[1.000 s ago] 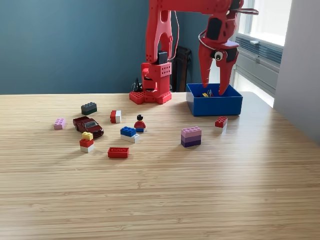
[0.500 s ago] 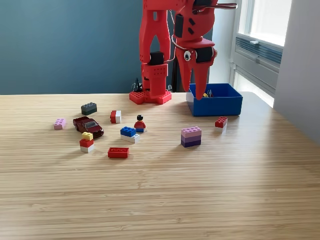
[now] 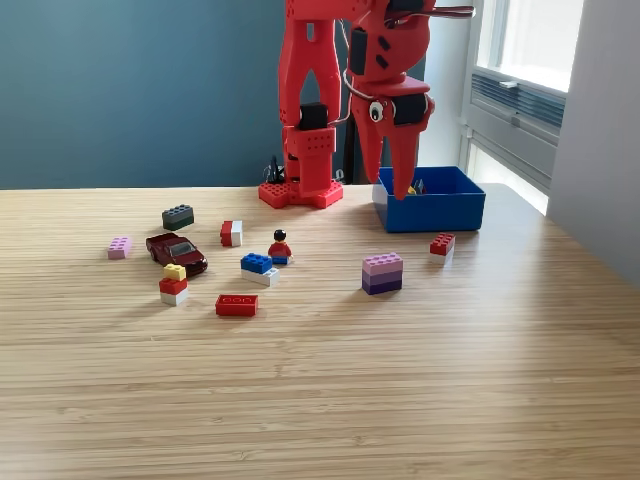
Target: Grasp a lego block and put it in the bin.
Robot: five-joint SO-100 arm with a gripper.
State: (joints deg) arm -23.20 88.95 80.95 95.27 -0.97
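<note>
Wood-grain laminate covers the counter point(image 3: 400, 400), which fills the lower part of the exterior view. Next in size, the red arm point(image 3: 310, 110) stands on its base at the back edge, bent over so that its pincer point(image 3: 392, 178) hangs points-down over the near-left corner of the bin point(image 3: 430, 210). The pincer's two prongs stand apart, a little over half open, and nothing shows between the tips. The blue bin rests at the back of the counter toward the exterior view's right, just beside the arm's base, with a few small coloured pieces inside it.

In front of the bin lie a pink-and-purple stacked block point(image 3: 382, 273) and, nearer the bin, a small red-and-white block point(image 3: 441, 244). Toward the exterior view's left are a dark red toy car point(image 3: 177, 251), a dark grey block point(image 3: 178, 216), a flat red block point(image 3: 237, 305), a blue-and-white block point(image 3: 259, 268), a red-and-white block point(image 3: 231, 233), a yellow, red and white stack point(image 3: 174, 284), a pink block point(image 3: 119, 247) and a small figure point(image 3: 280, 247).
</note>
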